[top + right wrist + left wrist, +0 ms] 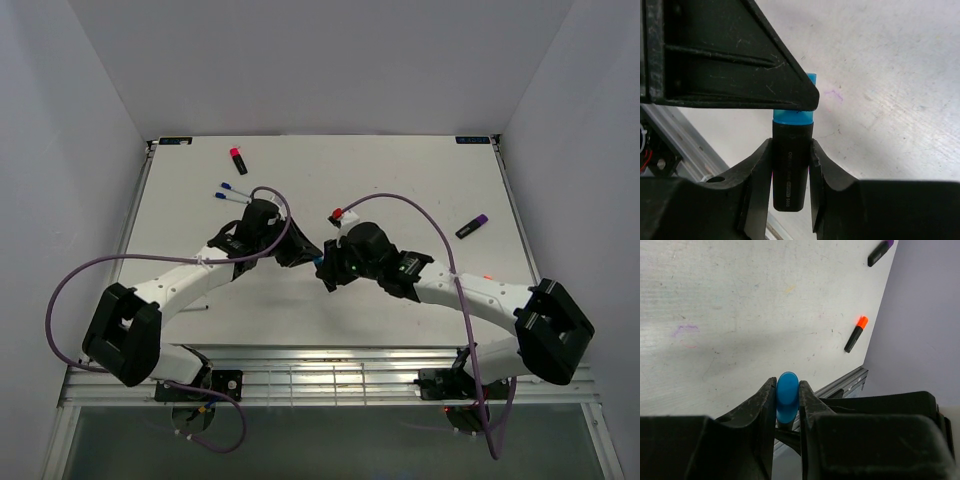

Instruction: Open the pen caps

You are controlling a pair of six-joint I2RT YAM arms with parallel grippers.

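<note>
Scanning the counter from the left, we saw a pink cap on a stubby marker near the far edge, then two blue caps on thin white pens. Mid-counter, our left hand pinched the cyan cap between its fingers, while our right hand clamped the black marker body, cap and body meeting end to end. A purple cap sat farther right.
</note>
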